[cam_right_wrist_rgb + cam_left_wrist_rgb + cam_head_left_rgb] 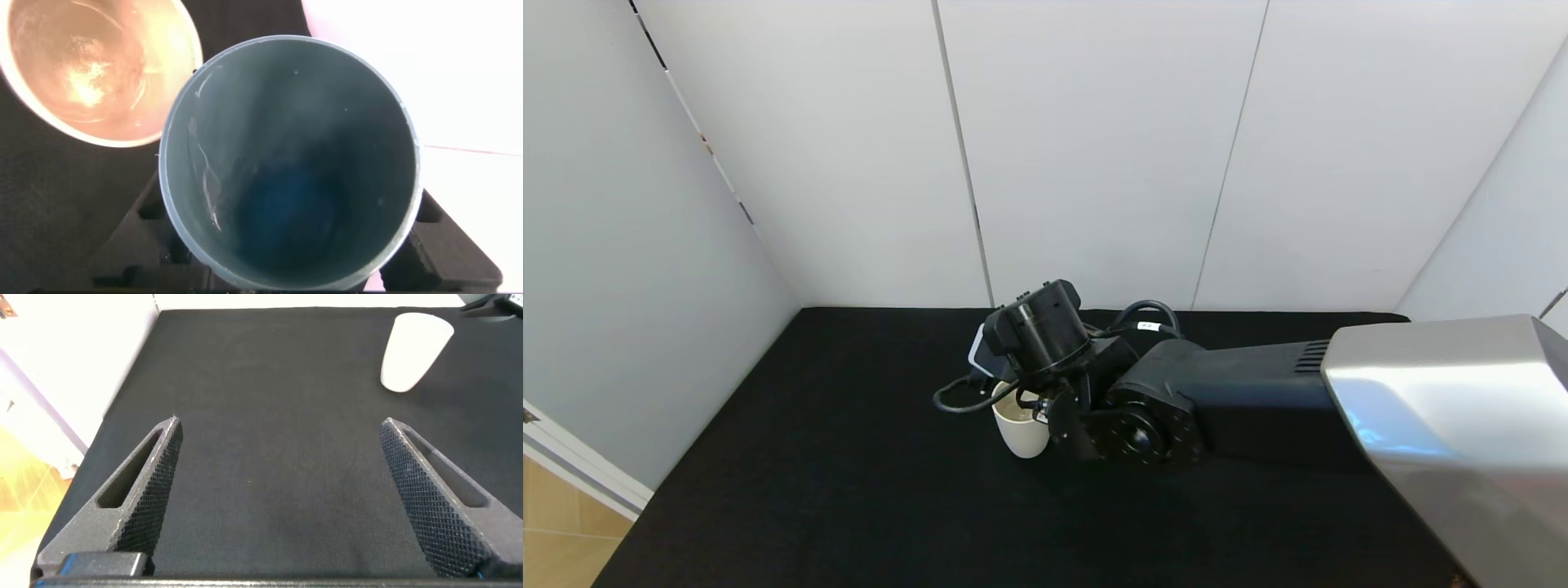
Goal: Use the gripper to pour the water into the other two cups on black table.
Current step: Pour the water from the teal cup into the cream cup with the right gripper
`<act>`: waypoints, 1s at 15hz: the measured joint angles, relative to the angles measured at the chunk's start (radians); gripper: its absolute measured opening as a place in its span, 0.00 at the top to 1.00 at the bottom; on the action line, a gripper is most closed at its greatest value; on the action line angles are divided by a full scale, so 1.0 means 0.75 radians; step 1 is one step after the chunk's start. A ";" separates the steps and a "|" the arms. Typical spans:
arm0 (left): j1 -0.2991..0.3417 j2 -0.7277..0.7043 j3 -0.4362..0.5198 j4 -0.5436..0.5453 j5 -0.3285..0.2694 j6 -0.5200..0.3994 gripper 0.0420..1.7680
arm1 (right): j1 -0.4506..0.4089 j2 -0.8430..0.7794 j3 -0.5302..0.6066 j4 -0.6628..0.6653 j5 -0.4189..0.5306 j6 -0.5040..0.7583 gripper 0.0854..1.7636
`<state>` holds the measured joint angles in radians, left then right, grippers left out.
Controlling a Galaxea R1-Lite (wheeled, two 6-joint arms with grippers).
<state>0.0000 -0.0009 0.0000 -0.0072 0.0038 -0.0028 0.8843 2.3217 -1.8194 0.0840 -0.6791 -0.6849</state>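
My right gripper (1036, 406) reaches from the right to the middle of the black table (833, 457). In the right wrist view it (290, 241) is shut on the teal cup (290, 163), its mouth beside the cream cup's rim. A wet streak (204, 175) runs down the teal cup's inner wall. The cream cup (1023, 429) stands upright under the wrist and holds glinting water (90, 73). A pale blue shape (974, 349) shows behind the wrist; I cannot tell if it is the periwinkle cup. My left gripper (279, 433) is open and empty over bare table, with the cream cup (413, 351) farther off.
White wall panels (1094, 163) border the table at the back and both sides. A black cable loop (960, 403) hangs from the right wrist beside the cream cup. The table's left front corner ends above a wooden floor (556, 531).
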 joint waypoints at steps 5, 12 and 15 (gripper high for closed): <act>0.000 0.000 0.000 -0.001 0.000 0.001 0.03 | 0.013 0.011 -0.003 -0.007 -0.060 -0.090 0.32; 0.000 0.000 0.000 -0.001 0.000 0.000 0.03 | 0.017 0.012 0.007 -0.008 -0.095 -0.163 0.32; 0.000 0.000 0.000 -0.001 0.000 0.000 0.03 | 0.018 0.012 0.009 -0.008 -0.118 -0.200 0.32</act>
<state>0.0000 -0.0009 0.0000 -0.0077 0.0038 -0.0028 0.8981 2.3309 -1.8126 0.0779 -0.7677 -0.8351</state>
